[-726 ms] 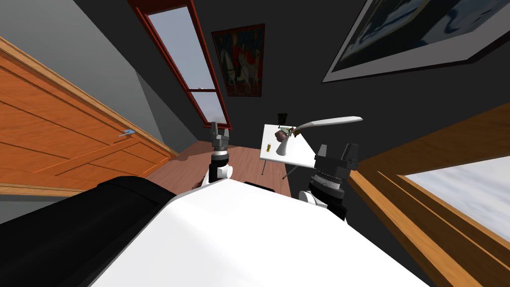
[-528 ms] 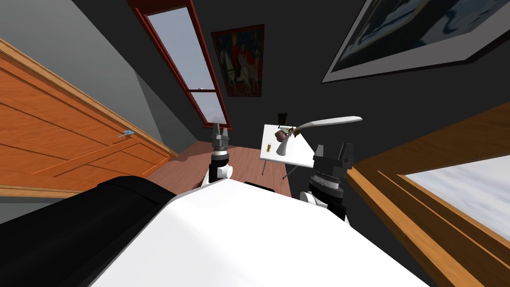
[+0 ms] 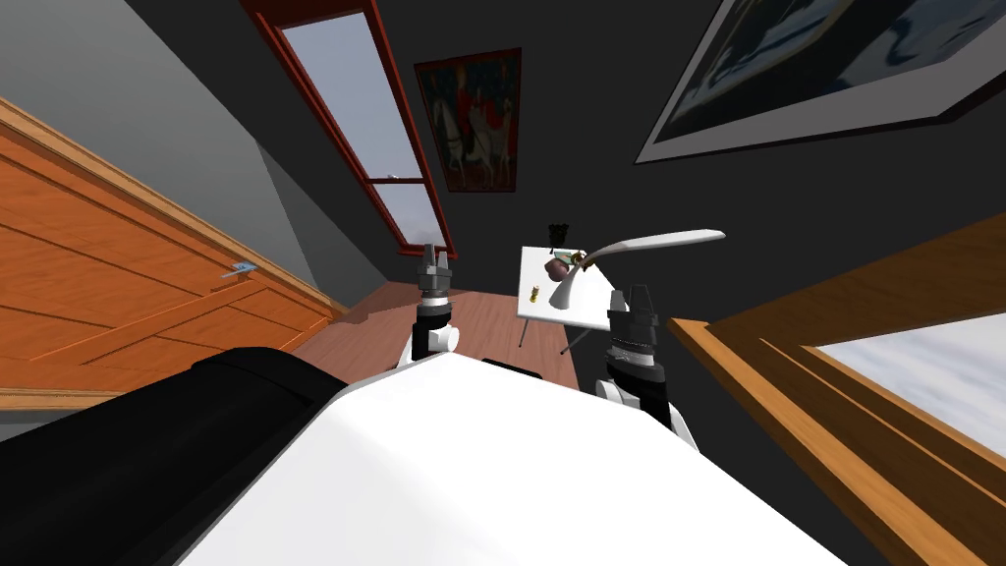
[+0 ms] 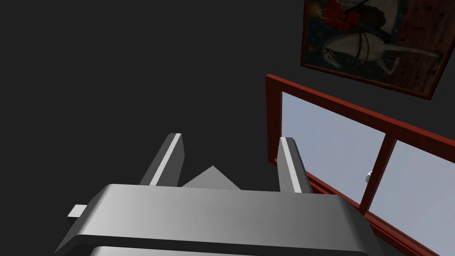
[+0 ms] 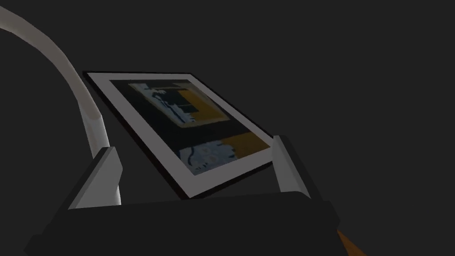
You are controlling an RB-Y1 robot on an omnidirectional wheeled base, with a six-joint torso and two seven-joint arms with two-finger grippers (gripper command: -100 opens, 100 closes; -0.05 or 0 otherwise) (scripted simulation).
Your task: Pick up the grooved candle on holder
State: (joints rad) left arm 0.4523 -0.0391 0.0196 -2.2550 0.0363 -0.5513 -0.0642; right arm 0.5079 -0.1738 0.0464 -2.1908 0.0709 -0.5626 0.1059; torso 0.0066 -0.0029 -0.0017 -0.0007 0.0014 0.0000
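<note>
1. Standing near one edge of the white table, the small yellowish candle was well ahead of both arms, and too small to show its grooves.
2. It was probably light, stiff and easy to tip; I would take it low, at the holder, from the sides.
3. The right gripper was held upright near the table's corner, its fingers apart and empty.
4. The left gripper pointed up at the wall, its fingers also apart.

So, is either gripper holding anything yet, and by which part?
Nothing is held. The left gripper and right gripper are both open and empty; the candle stands on the white table ahead, untouched.
</note>
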